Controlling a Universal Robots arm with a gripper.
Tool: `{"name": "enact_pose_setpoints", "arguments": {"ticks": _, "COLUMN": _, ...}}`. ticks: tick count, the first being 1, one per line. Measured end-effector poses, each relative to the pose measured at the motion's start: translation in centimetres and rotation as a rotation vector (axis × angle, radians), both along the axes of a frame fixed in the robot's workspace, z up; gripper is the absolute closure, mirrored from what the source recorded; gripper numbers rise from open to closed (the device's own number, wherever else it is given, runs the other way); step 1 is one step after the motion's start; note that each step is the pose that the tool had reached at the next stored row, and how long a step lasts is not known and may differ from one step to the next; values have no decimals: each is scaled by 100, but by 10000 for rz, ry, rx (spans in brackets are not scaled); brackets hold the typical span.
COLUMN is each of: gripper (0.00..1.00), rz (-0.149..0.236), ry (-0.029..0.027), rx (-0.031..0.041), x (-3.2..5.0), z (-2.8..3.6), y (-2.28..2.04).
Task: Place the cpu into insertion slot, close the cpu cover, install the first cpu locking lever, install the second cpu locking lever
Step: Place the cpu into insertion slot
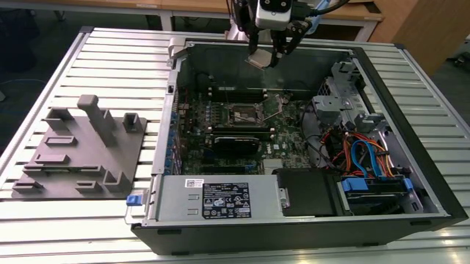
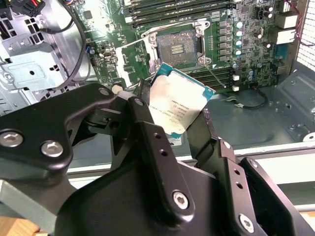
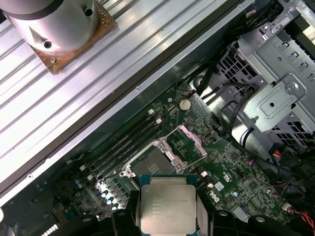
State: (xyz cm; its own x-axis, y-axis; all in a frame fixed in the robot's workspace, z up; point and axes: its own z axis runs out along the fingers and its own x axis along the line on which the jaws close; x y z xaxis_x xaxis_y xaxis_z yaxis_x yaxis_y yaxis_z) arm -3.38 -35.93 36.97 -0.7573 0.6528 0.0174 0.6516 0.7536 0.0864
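My gripper hangs above the back of the open computer case, shut on the cpu. The chip's silver-grey top shows in both wrist views, tilted between the black fingers, cpu and cpu. Below it on the green motherboard lies the insertion slot, bare and uncovered, slot and slot. The cpu cover stands swung open beside the slot, a silvery frame, cover. The chip is well above the board and touches nothing but the fingers.
A grey fixture block with posts sits on the slatted table at the exterior view's left. Inside the case are a metal drive cage, coloured cables, a power supply at the front, and black memory slots near the socket.
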Motion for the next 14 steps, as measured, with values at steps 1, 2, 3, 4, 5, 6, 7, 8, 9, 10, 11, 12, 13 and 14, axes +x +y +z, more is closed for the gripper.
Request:
{"name": "enact_pose_setpoints", "arguments": {"ticks": 1, "gripper": 46, "rz": 0, "ry": 1, "rx": -10, "x": 0, "z": 1, "y": 0}}
{"name": "enact_pose_setpoints", "arguments": {"ticks": 2, "gripper": 46, "rz": -1, "ry": 2, "rx": -25, "x": 0, "z": 0, "y": 0}}
{"name": "enact_pose_setpoints", "arguments": {"ticks": 3, "gripper": 46, "rz": -1, "ry": 4, "rx": -41, "x": 0, "z": 0, "y": 0}}
{"name": "enact_pose_setpoints", "arguments": {"ticks": 4, "gripper": 46, "rz": -1, "ry": 6, "rx": -62, "x": 0, "z": 1, "y": 0}}
{"name": "enact_pose_setpoints", "arguments": {"ticks": 5, "gripper": 46, "rz": -1, "ry": 7, "rx": -100, "x": 0, "z": 0, "y": 0}}
{"name": "enact_pose_setpoints", "arguments": {"ticks": 6, "gripper": 46, "rz": 0, "ry": 10, "rx": -115, "x": 0, "z": -1, "y": 0}}
{"name": "enact_pose_setpoints", "arguments": {"ticks": 7, "gripper": 46, "rz": 0, "ry": 17, "rx": -130, "x": 0, "z": -2, "y": 0}}
{"name": "enact_pose_setpoints", "arguments": {"ticks": 8, "gripper": 46, "rz": 0, "ry": 24, "rx": -150, "x": 0, "z": -3, "y": 0}}
{"name": "enact_pose_setpoints", "arguments": {"ticks": 9, "gripper": 46, "rz": -1, "ry": 30, "rx": -170, "x": 0, "z": -6, "y": 0}}
{"name": "enact_pose_setpoints", "arguments": {"ticks": 10, "gripper": 46, "rz": -7, "ry": 35, "rx": -182, "x": 0, "z": -8, "y": 0}}
{"name": "enact_pose_setpoints", "arguments": {"ticks": 11, "gripper": 46, "rz": -28, "ry": 40, "rx": -192, "x": 0, "z": -11, "y": 0}}
{"name": "enact_pose_setpoints", "arguments": {"ticks": 12, "gripper": 46, "rz": -69, "ry": 45, "rx": -201, "x": 0, "z": -14, "y": 0}}
{"name": "enact_pose_setpoints", "arguments": {"ticks": 13, "gripper": 46, "rz": -129, "ry": 48, "rx": -212, "x": 0, "z": -17, "y": 0}}
{"name": "enact_pose_setpoints", "arguments": {"ticks": 14, "gripper": 46, "rz": -204, "ry": 53, "rx": -219, "x": 0, "z": -20, "y": 0}}
